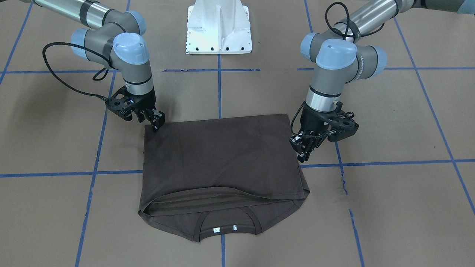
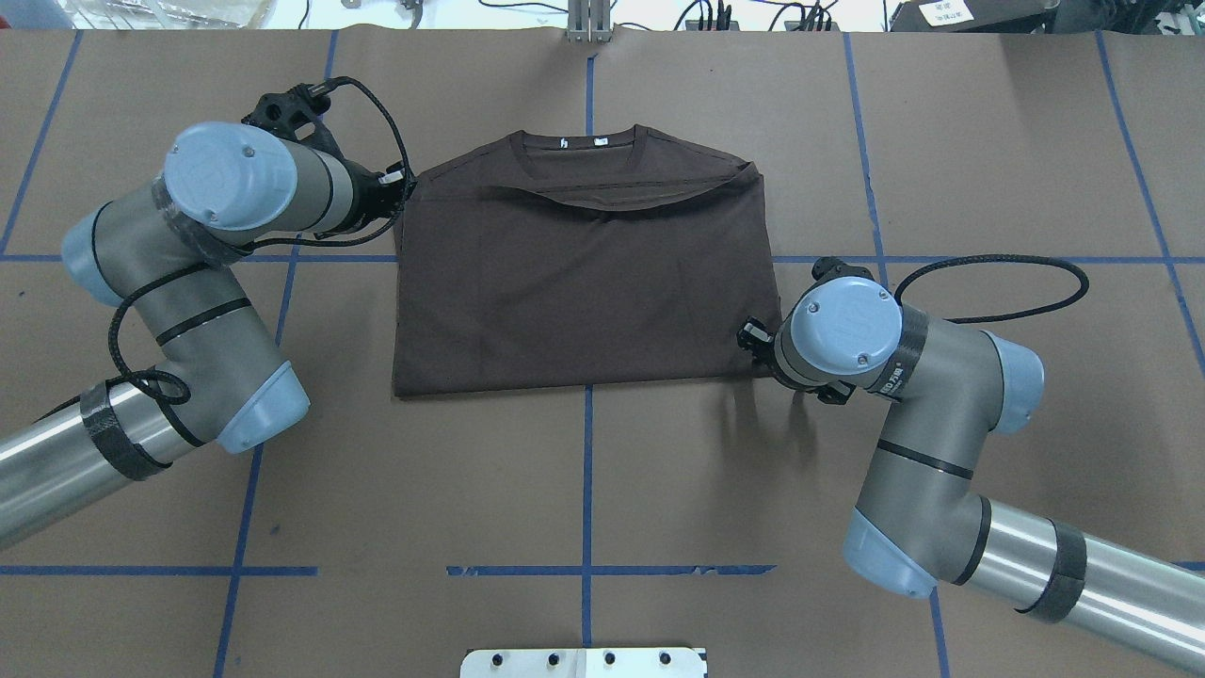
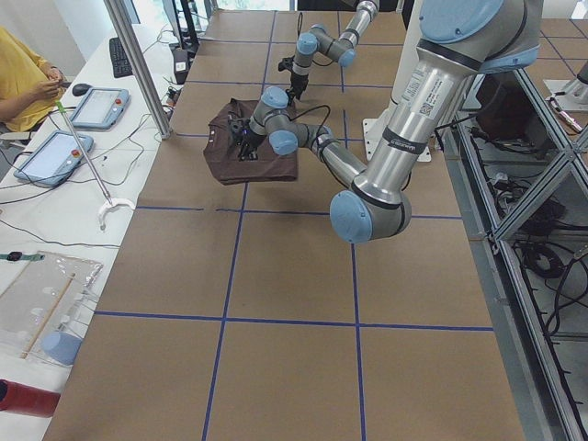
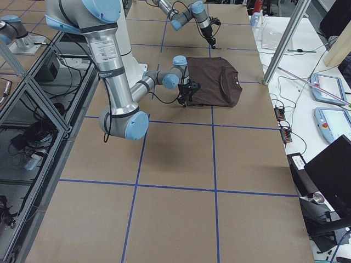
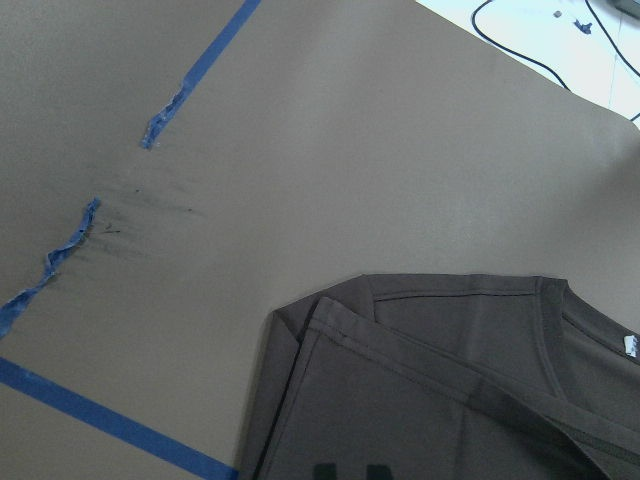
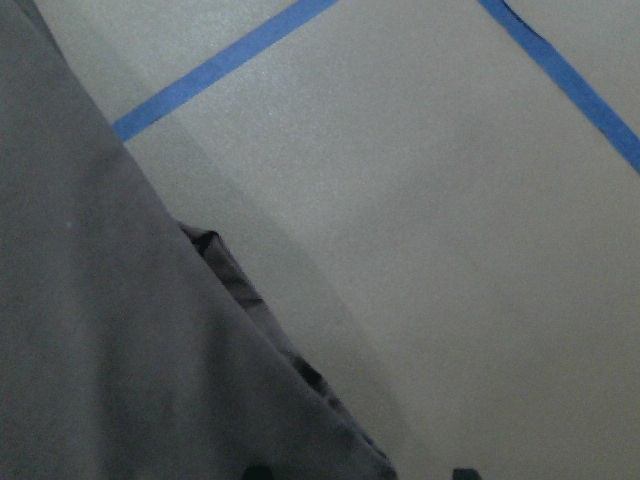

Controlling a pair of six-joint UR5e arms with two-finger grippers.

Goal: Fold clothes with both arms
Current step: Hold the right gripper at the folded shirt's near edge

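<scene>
Two labels show frontally, not in our right wrist view. We see the shirt with collar pointing away from the robot, long axis crosswise. Right end effector is spread; left end effector is nearly closed.

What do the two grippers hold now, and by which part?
Apparently nothing. The T-shirt lies flat and folded. The right gripper stands open at the corner near the robot. The left gripper is beside the side edge, and is nearly closed.
</scene>
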